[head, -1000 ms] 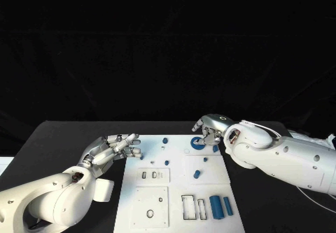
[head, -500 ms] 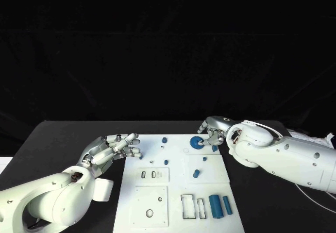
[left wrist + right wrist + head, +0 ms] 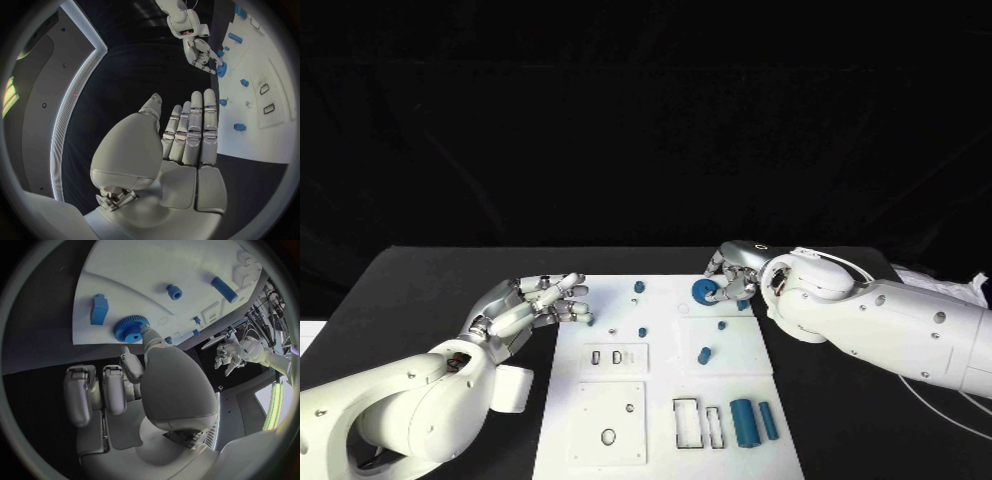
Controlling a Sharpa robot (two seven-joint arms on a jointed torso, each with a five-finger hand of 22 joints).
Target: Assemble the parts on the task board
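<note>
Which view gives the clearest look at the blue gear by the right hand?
The right wrist view: the blue gear is close, teeth visible, a fingertip of the right hand touching its rim. The head view shows it small, partly behind fingers. The left wrist view shows a distant blue spot.

Light even, dim backdrop — sharp focus | wrist views — fisheye-bent edges

glossy white arms (image 3: 877,325), silver jointed fingers (image 3: 194,130)

right robot hand (image 3: 733,272) drawn slightly nearer, fingertip touching blue gear (image 3: 705,291)
</note>
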